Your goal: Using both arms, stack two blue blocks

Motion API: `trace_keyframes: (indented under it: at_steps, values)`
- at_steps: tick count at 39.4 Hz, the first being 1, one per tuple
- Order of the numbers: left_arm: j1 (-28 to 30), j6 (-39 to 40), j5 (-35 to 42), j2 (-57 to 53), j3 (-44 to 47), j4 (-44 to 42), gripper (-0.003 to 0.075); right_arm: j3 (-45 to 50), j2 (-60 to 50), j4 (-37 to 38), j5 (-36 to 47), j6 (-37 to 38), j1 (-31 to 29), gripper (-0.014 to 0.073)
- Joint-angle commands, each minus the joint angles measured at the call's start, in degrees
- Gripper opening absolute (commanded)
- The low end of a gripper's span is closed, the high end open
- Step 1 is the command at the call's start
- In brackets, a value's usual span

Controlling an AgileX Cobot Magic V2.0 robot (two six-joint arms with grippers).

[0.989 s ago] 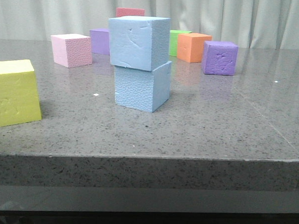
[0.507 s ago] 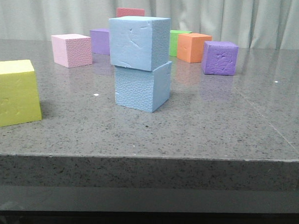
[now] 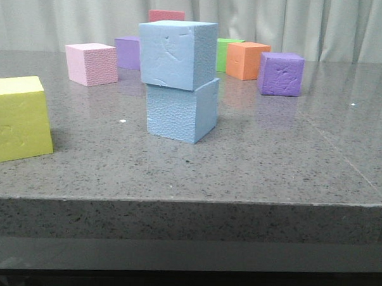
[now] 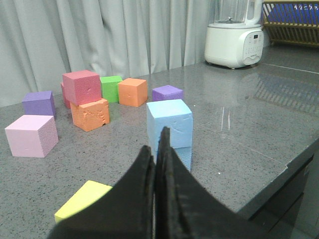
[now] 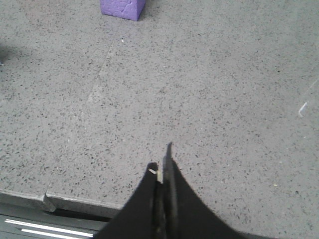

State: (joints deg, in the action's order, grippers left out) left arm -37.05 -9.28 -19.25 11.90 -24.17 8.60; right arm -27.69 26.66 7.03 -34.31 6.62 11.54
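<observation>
While the blue blocks (image 3: 180, 82) stand stacked, the left gripper (image 4: 157, 149), pressed together, faces them; the right gripper (image 5: 162, 167), also closed, points elsewhere.

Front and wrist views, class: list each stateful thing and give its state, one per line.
Upper blue block: stacked on the lower, slightly offset.
Lower blue block: on the table, bearing the upper.
Left gripper: shut, empty.
Right gripper: shut, empty.

A kitchen: a granite counter (image 4: 239, 104) with a white blender (image 4: 233, 37) (dish rack (image 4: 291, 22) behind).
</observation>
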Motion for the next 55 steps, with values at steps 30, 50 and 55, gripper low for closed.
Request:
trace_keyframes:
  at_steps: [30, 50, 55]
  values:
    - [17.18, 12.93, 9.58, -11.09, 15.42, -6.64, -0.0020, -1.54, 0.09, 0.29, 3.75, 0.02, -0.31, -0.0060]
    - [36.66, 12.93, 12.83, -13.28, 24.63, -6.69, -0.0020, -1.54, 0.09, 0.29, 3.75, 0.02, -0.31, -0.0060]
    - [36.66, 12.93, 12.71, -13.28, 24.63, -6.69, -0.0020, -1.54, 0.09, 0.29, 3.75, 0.02, -0.31, -0.0060]
